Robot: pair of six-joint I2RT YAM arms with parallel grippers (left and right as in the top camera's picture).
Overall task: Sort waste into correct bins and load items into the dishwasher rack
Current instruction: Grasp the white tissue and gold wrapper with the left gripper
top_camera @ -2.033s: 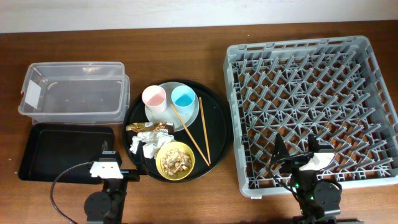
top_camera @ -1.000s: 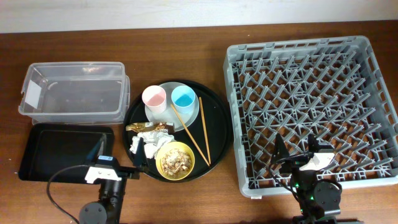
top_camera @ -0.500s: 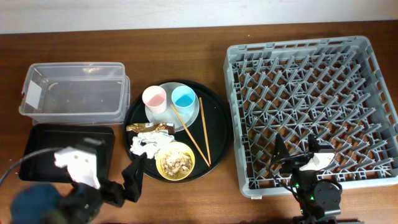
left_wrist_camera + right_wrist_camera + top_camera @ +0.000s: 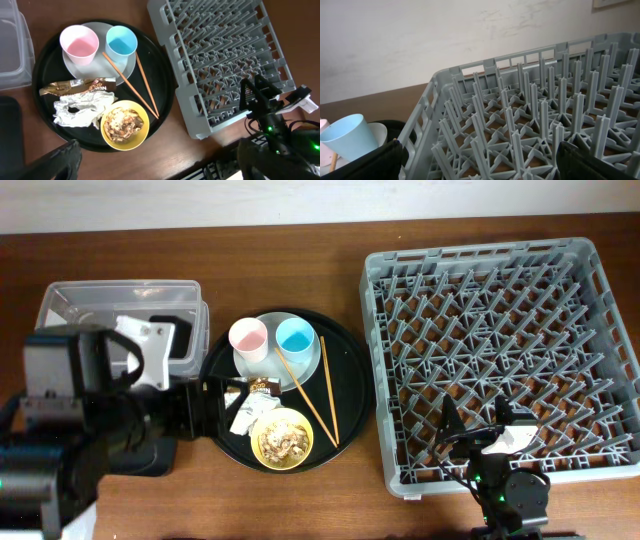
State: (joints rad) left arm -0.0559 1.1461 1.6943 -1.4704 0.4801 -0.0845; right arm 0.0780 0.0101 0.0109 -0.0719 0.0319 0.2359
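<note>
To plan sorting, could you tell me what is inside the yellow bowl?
Beige crumbly food scraps lie in the yellow bowl; whatever is beneath them cannot be seen.

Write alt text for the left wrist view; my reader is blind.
Round black tray holding pink cup and blue cup on a plate, chopsticks, gold foil wrapper, crumpled tissue, and yellow bowl of scraps; grey dishwasher rack beside it.
</note>
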